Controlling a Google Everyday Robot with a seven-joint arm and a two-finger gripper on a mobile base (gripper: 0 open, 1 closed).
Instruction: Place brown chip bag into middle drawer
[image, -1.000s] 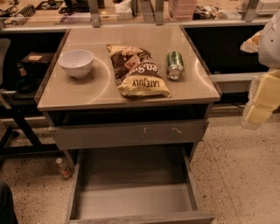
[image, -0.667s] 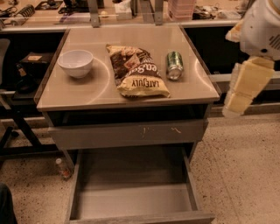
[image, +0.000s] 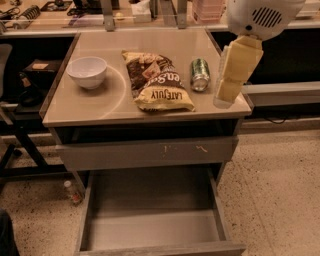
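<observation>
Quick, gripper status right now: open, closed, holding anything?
Gripper: open or closed cannot be told, but holding nothing; it hangs beside the green can, apart from the brown chip bag lying on the table.

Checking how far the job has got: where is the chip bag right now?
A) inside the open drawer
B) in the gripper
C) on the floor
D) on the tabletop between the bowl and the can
D: the chip bag lies flat on the tabletop between the bowl and the can, while the gripper hangs beside the can, apart from the bag, and the drawer stands open below.
</observation>
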